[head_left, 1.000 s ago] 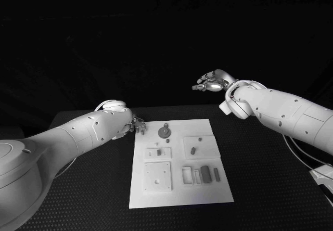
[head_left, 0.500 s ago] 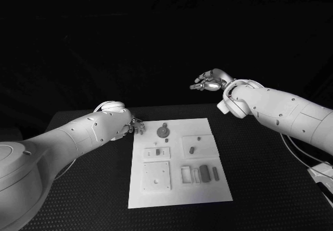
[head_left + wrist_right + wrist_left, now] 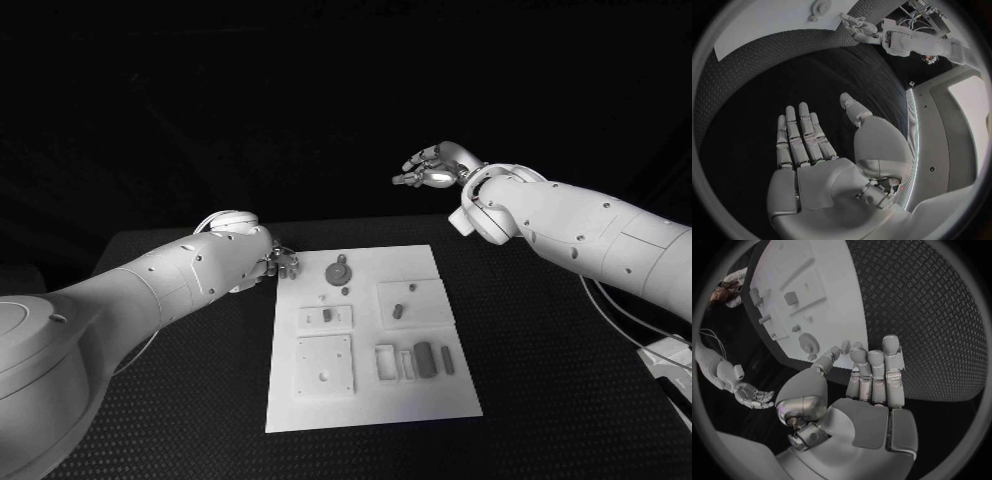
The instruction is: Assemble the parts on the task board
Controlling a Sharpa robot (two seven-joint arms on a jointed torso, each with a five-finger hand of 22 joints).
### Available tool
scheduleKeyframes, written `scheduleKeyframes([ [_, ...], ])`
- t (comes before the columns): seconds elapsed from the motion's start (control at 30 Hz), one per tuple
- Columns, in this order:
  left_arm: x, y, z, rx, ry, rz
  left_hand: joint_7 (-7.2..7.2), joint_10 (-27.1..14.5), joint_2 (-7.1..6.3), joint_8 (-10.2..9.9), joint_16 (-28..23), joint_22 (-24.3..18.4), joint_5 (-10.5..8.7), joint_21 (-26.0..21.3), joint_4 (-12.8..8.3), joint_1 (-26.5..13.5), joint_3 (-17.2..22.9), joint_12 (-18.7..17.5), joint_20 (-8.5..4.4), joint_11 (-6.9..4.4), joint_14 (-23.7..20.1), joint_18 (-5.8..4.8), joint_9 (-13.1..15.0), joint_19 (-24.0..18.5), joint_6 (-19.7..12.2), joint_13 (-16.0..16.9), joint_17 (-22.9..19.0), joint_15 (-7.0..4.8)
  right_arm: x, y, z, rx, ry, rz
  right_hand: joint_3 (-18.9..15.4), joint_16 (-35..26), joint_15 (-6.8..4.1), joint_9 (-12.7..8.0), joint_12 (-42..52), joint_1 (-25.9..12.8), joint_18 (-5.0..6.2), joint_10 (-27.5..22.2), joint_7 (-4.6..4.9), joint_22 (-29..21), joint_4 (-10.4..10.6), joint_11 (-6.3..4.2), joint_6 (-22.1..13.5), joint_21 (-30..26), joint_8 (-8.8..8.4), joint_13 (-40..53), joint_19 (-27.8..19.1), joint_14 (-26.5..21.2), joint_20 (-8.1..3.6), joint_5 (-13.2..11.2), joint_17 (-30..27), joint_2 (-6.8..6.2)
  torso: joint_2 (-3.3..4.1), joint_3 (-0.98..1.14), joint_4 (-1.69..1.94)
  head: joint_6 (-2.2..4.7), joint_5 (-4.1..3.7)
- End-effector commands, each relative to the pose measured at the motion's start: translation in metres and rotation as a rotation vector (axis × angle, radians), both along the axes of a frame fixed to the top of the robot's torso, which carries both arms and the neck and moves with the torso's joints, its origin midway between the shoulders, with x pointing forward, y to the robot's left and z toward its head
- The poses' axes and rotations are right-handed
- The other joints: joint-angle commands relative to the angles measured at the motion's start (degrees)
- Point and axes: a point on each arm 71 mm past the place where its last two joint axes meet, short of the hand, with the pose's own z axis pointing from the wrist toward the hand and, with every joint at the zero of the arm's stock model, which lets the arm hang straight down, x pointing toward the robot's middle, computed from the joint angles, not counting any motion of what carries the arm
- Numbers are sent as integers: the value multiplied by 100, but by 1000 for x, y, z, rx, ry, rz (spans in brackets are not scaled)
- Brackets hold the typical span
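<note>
Task board [image 3: 368, 335], a white plate at the middle of the black surface [image 3: 562, 350], its long axis running away from the robot. Small grey parts [image 3: 426, 358] lie on it: a round one [image 3: 340, 272] near the far left corner, elongated ones toward the near right. Left hand [image 3: 280, 262] hangs just beside the board's far left corner, fingers curled and partly open around a small block, holding nothing; the round part lies close to its fingertips [image 3: 891, 342]. Right hand [image 3: 430, 170] is raised well beyond the board's far edge, palm open and empty. By position, the left hand is judged the nearer, with the small block its likeliest first object.
</note>
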Motion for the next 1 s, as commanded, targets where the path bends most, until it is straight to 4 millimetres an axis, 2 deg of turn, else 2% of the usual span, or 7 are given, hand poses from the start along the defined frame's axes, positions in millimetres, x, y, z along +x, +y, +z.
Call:
scheduleKeyframes([
  [0.03,0,-3,0,-20,9,-10,3,14,108,37,10,128,-96,31,-62,27,2,27,-25,-43,11,173,4,33,29,-11,7,-45,0,2,1,1,-9,10,-3,-27,12,-6,-22,48,-98,-10,397,9,12,30,-43,-31,13,-9,43,-17,-3,11,-10,9,3,1,1,-3,-6],
  [0.13,0,-2,0,-22,8,-5,3,16,121,37,8,127,-184,32,-88,56,6,26,-28,-43,12,170,1,31,28,-16,6,-46,0,2,1,2,-9,11,-3,-28,12,-6,-22,48,-98,-9,398,10,12,30,-44,-32,13,-11,43,-17,-3,11,-11,9,6,2,1,0,-7],
  [0.47,1,-4,0,-28,8,-9,2,21,146,37,8,126,-222,34,-101,96,25,27,-32,-44,15,170,-4,34,27,-20,5,-47,0,2,1,2,-9,11,-4,-29,12,-7,-22,49,-99,-8,397,13,12,30,-44,-38,15,-16,44,-17,-3,11,-14,9,1,3,2,-14,-11],
  [0.8,1,-5,0,-44,13,-7,11,41,399,22,6,128,-320,48,-157,394,152,31,-33,-37,27,161,-35,38,21,-33,1,-43,0,3,1,2,-8,13,-5,-30,13,-8,-22,48,-100,-6,398,16,13,31,-45,-42,16,-21,45,-17,-2,11,-16,9,2,2,0,-25,-17],
  [0.83,1,-4,0,-45,13,-6,2,49,337,17,4,121,-723,46,-82,559,333,29,-34,-31,31,166,-45,43,29,-39,-1,-46,0,3,1,2,-7,13,-5,-31,13,-8,-22,48,-100,-6,398,17,13,31,-45,-42,16,-21,45,-17,-3,11,-16,9,0,3,1,-27,-18],
  [0.87,1,-4,0,-45,14,-7,9,63,210,6,-9,113,-1101,33,179,743,720,19,-22,-32,43,153,-75,59,48,-55,-13,-46,0,3,1,2,-7,13,-5,-31,13,-8,-22,48,-100,-6,398,17,13,31,-45,-43,16,-22,45,-17,-3,11,-16,9,-2,2,3,-29,-19],
  [1.0,1,-5,-1,-45,20,-12,0,77,262,34,-3,129,-1068,48,147,849,810,29,-29,-44,52,153,-73,65,105,-56,-11,-41,0,3,1,2,-7,13,-5,-31,13,-8,-22,49,-100,-5,397,18,13,30,-45,-45,17,-23,45,-17,-3,11,-17,8,-3,1,5,-37,-21],
])
